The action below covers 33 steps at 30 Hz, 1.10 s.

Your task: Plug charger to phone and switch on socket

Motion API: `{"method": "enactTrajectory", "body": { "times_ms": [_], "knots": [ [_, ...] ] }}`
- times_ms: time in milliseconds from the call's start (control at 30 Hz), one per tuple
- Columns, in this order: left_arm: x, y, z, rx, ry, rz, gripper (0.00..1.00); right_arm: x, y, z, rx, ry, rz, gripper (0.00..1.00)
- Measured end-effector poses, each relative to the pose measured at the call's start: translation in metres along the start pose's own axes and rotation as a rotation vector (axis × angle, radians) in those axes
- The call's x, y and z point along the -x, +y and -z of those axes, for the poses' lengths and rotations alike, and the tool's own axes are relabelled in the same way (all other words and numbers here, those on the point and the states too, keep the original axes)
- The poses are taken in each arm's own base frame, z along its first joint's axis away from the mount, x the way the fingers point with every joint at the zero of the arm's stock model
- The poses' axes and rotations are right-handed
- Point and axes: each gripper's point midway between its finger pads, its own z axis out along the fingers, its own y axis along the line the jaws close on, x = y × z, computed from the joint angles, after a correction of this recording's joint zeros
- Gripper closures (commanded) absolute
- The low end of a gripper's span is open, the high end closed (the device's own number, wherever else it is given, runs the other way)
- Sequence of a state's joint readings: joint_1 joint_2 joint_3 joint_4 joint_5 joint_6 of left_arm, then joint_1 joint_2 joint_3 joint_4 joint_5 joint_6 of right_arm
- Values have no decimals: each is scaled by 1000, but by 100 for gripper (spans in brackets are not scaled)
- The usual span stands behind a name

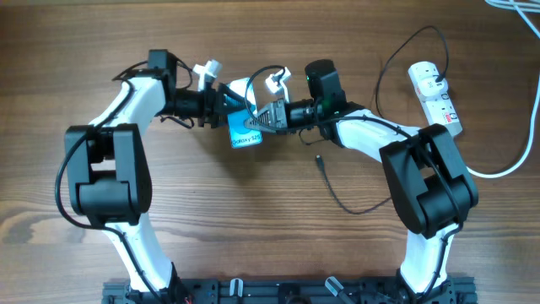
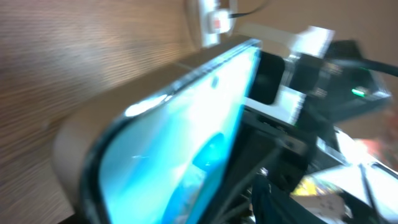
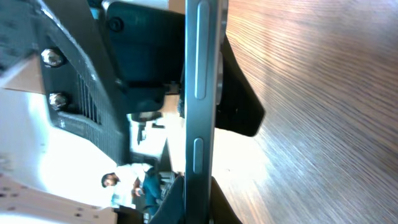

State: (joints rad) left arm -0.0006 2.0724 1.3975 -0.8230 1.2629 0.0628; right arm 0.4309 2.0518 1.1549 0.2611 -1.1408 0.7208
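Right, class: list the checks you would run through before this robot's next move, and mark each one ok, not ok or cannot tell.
1. The right gripper holds the phone: ok, the phone's edge sits between its fingers in the right wrist view.
2. The left gripper holds the phone: cannot tell, its wrist view is blurred.
3. The charger tip is in the phone: not ok, it lies loose on the table.
4. The charger's white plug is in the socket: ok, it appears seated.
5. The socket is switched on: cannot tell, the switches are too small to read.
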Motion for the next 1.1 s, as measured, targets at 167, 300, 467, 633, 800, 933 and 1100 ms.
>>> {"method": "enactTrajectory", "body": {
  "times_ms": [167,300,467,633,800,933,1100],
  "knots": [
    [2,-24,7,-151,-21,-87,64,9,20,2,78,-5,-42,96],
    [1,-25,7,-185,-21,-99,76,9,24,3,92,4,-54,96],
    [1,-24,6,-192,-20,-95,76,9,25,3,95,6,-73,96],
    [2,-24,6,-196,-22,-102,77,10,26,3,95,5,-78,96],
    [2,-24,6,-196,-22,-103,79,10,28,1,94,6,-114,96],
    [3,-25,6,-203,-24,-99,88,12,28,1,92,2,-124,96],
    [9,-32,8,-252,-29,-83,92,17,31,3,88,-17,-112,96]
  ]
}}
